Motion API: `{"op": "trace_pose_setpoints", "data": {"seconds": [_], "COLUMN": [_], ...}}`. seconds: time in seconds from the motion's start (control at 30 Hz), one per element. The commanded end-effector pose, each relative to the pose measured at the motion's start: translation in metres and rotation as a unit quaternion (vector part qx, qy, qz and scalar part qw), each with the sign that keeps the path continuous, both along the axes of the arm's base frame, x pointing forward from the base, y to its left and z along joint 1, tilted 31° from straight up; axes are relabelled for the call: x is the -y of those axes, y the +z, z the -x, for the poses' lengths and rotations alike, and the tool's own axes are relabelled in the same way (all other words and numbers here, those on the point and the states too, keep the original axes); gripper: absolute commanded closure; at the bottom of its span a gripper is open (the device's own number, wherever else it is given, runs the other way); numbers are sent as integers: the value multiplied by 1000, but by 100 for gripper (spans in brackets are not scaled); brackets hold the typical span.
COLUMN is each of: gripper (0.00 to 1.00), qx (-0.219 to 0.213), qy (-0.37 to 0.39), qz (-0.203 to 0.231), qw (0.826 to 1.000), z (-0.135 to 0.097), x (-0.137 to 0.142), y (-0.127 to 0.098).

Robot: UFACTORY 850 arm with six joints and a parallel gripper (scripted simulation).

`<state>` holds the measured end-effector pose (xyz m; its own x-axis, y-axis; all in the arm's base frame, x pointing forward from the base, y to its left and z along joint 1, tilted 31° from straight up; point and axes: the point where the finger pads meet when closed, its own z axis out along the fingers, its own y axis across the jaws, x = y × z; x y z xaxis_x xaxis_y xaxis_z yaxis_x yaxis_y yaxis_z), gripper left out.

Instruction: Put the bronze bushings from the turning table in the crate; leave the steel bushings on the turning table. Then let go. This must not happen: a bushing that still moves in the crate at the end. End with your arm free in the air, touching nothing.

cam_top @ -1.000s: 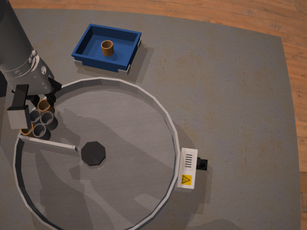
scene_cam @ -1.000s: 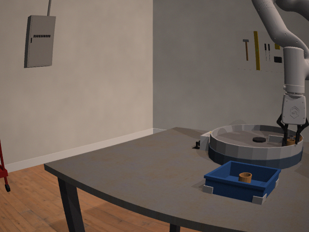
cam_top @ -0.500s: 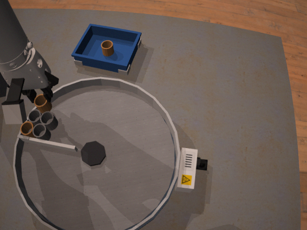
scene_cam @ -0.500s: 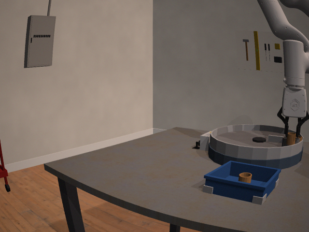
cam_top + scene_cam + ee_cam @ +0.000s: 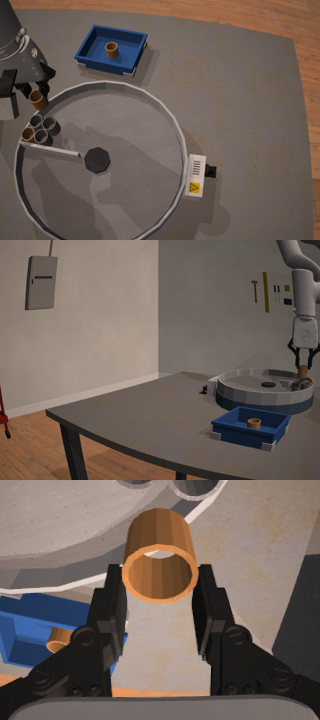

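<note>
My gripper (image 5: 37, 90) is shut on a bronze bushing (image 5: 38, 99) and holds it above the rim of the turning table (image 5: 99, 160), at its far left. The held bushing also shows in the side view (image 5: 302, 371) and in the wrist view (image 5: 160, 559), between my fingers. On the table, against a white bar (image 5: 49, 149), stand three steel bushings (image 5: 42, 127) and one bronze bushing (image 5: 27, 133). The blue crate stands behind the turning table and holds one bronze bushing (image 5: 111, 50).
A dark hub (image 5: 97, 159) sits at the middle of the turning table. A white control box (image 5: 195, 175) with a yellow warning sign is fixed at the table's right rim. The crate stands on the grey table top near its far edge.
</note>
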<state>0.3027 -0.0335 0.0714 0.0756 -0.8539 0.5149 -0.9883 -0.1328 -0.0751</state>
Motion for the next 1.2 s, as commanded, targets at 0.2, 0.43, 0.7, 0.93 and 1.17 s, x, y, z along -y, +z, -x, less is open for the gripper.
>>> {"op": "trace_pose_setpoints", "data": {"seconds": [0.2,0.43,0.7,0.93,1.17], "gripper": [100,100,100,100,100], "qx": [0,-1,-17,-54,-113], "qy": [0,1,29,92,192], "qz": [0,0,4,14,29], "qw": [1000,1000,999,994,975], "z": [0,0,-5,-14,-29], "x": [-1,-1,-13,-42,-87], "y": [1,1,-6,-21,-46]}}
